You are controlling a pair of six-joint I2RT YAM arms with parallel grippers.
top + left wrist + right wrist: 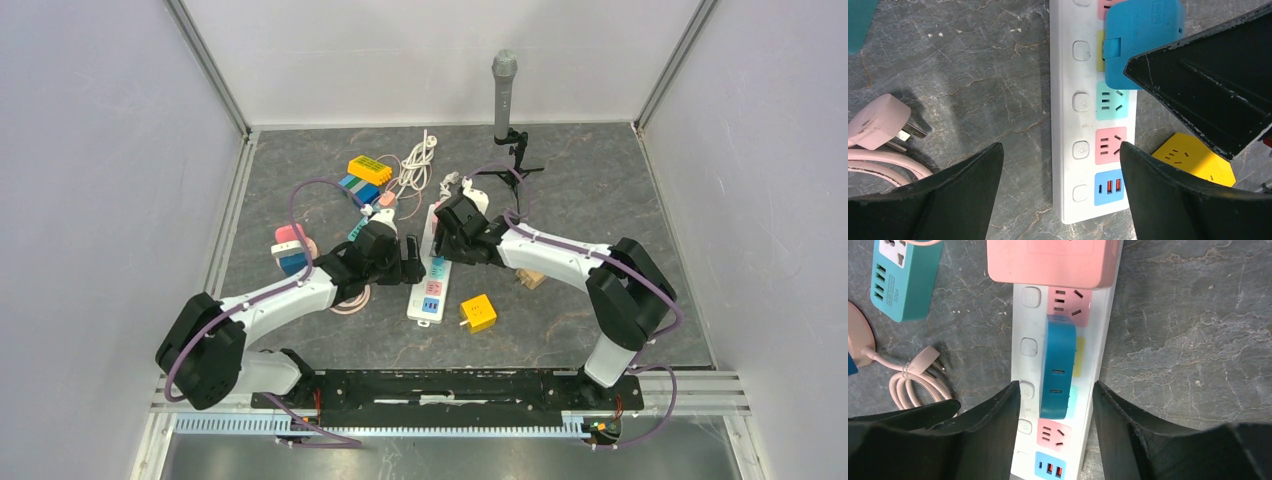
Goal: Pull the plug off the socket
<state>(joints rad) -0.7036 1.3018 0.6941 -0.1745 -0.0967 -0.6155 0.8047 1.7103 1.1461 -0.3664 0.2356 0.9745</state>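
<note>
right jaws released, straddling blue plug (pixel 1058 367) seated mid power strip (pixel 1063 140) on table (pixel 1188 340); left jaws released over strip's end. Pin strip, clench plug's sides, pull straight up, no rocking.

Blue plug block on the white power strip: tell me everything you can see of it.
The blue plug block is a rounded matte plastic box with two small slots on its visible face. It looks seated in the white power strip, over its yellow and mint outlets, beside a pink adapter. The open right tool straddles its near end without touching it.
</note>
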